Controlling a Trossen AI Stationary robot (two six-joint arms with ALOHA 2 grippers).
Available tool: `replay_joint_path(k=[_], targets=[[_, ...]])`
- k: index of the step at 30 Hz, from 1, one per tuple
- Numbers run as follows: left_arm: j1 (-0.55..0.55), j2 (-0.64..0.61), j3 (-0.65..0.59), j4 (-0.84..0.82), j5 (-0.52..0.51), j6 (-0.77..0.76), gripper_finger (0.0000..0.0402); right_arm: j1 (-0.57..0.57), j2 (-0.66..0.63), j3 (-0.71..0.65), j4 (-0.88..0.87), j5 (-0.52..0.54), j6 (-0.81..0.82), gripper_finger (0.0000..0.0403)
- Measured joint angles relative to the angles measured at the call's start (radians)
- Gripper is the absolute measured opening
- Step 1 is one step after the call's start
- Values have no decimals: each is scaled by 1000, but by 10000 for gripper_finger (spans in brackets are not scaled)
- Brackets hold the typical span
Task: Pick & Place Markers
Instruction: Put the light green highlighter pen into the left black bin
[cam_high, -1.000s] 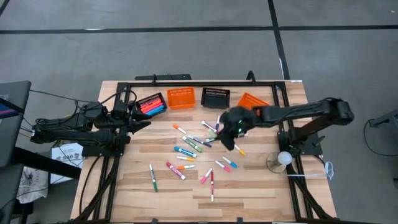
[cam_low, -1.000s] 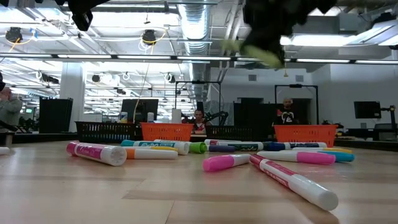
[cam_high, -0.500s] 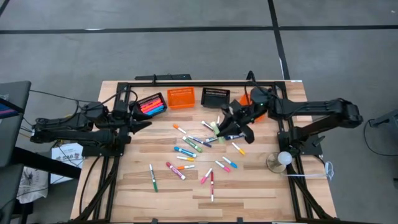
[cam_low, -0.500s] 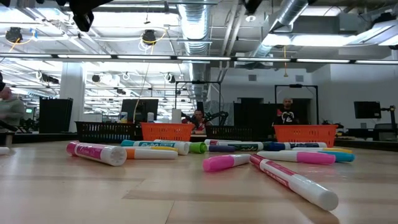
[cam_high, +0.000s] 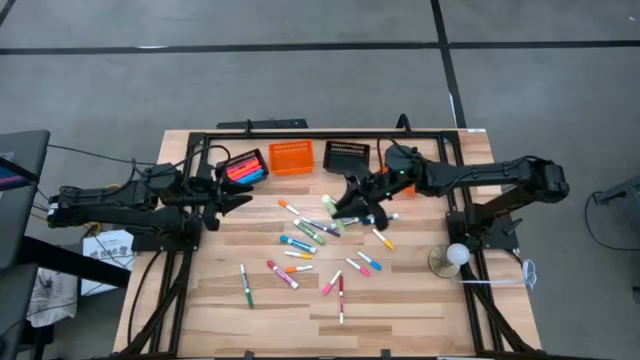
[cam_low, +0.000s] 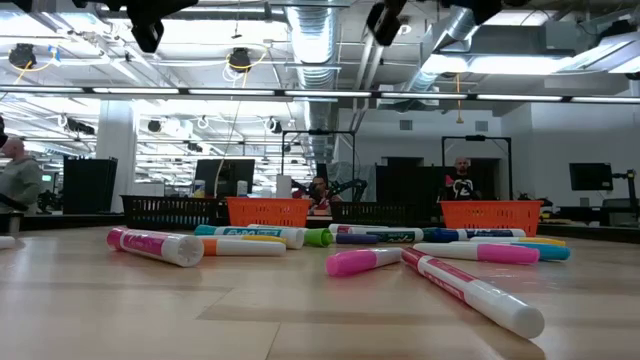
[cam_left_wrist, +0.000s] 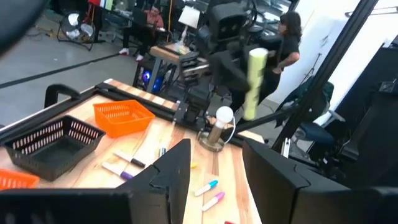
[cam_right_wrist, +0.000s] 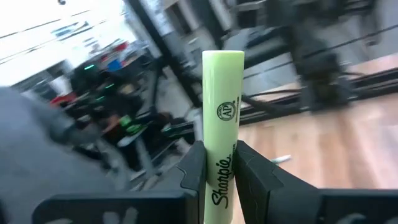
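Note:
Several markers (cam_high: 310, 238) lie scattered flat on the wooden table (cam_high: 420, 300); the low view shows them as a row (cam_low: 360, 262). My right gripper (cam_high: 350, 203) is raised over the far part of the pile, pointing toward the table's left, shut on a light green marker (cam_right_wrist: 222, 112). That marker also shows in the left wrist view (cam_left_wrist: 255, 81). My left gripper (cam_left_wrist: 214, 171) stands open and holds nothing, beside the black basket (cam_high: 243, 168) that has red and blue markers in it. My right gripper pinches the light green marker by its barrel (cam_right_wrist: 217, 149) between the two fingers (cam_right_wrist: 193, 168). The fingers lie level, across the marker, coming from the table's right. The marker stands about upright, one flat end well above the fingers, lifted clear of the table.
Along the far edge stand an orange basket (cam_high: 291, 156), a black basket (cam_high: 346, 155) and another orange one (cam_high: 408, 160) half behind my right arm. A small stand with a white ball (cam_high: 455, 255) sits at the right. Black frame rails (cam_high: 320, 134) border the table. People (cam_low: 462, 178) are in the room beyond.
My right gripper has risen from well above the pile, tipped from a slant to about level and rolled, ending a little farther toward the table's left. The green marker has gone up with it and now stands upright. The gripper stayed shut on it.

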Motion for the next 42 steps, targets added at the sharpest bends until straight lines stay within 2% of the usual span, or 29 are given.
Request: replay_joint_path(k=[5,9,15,26,31,42], targets=[[0,24,0,37,41,-3,145,-15,61,3,106,141,0,49],[0,51,0,103,80,-8,145,-11,134,61,118,234,-21,49],[0,118,0,202,83,-2,145,-4,279,220,115,234,-44,49],[0,150,0,221,83,8,145,2,437,423,98,203,-44,49],[0,150,0,227,72,9,145,8,468,469,99,201,-44,49],[0,156,0,296,64,35,146,11,469,477,88,210,-43,49]])
